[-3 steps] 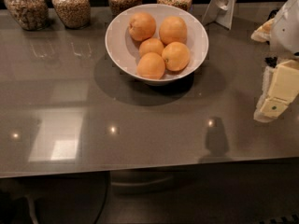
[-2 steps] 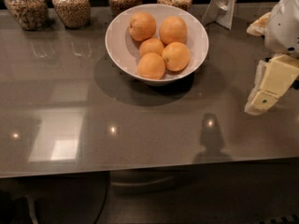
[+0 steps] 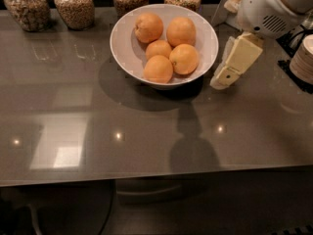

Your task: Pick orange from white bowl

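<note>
In the one camera view, the bowl [image 3: 123, 50] sits toward twelve o'clock on the table [image 3: 73, 111]. It is wide, shallow, glossy white, with a plain rim. Five matte, dimpled oranges are heaped inside and lean on each other, so none can roll.

The orange [image 3: 184, 58] at the bowl's four o'clock is one of the bigger ones. It is my guess for the pick, since it lies nearest the arm and its top is clear. A small orange [image 3: 159, 49] rests in the middle, touching it.

The gripper [image 3: 226, 72] is cream, blocky hard plastic. It hangs at the bowl's three o'clock, just outside the rim, tilted down toward the table. It is fully parted, and it holds nothing.

Glass jars [image 3: 74, 6] of grain line the far edge.
</note>
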Available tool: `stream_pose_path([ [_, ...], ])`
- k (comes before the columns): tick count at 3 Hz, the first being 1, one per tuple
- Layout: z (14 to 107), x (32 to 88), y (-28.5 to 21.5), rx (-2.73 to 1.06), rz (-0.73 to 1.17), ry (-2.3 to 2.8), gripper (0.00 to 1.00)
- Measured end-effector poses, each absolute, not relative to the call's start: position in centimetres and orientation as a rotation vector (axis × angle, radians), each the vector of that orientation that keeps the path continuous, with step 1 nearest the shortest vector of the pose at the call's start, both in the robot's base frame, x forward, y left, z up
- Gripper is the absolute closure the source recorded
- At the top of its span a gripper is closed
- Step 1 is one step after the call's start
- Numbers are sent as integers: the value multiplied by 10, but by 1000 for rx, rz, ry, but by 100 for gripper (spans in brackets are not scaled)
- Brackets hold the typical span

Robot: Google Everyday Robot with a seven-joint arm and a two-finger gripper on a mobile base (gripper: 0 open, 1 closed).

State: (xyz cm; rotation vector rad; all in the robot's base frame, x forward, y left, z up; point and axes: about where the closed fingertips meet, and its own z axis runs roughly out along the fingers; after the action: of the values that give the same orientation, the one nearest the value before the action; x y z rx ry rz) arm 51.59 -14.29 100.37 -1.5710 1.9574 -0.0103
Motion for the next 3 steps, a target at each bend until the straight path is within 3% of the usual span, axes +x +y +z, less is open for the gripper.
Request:
stream_pose_path([
  [1,1015,547,-108,-1522,45,1881,0],
  [3,1018,548,-104,-1521,12,1858,0],
])
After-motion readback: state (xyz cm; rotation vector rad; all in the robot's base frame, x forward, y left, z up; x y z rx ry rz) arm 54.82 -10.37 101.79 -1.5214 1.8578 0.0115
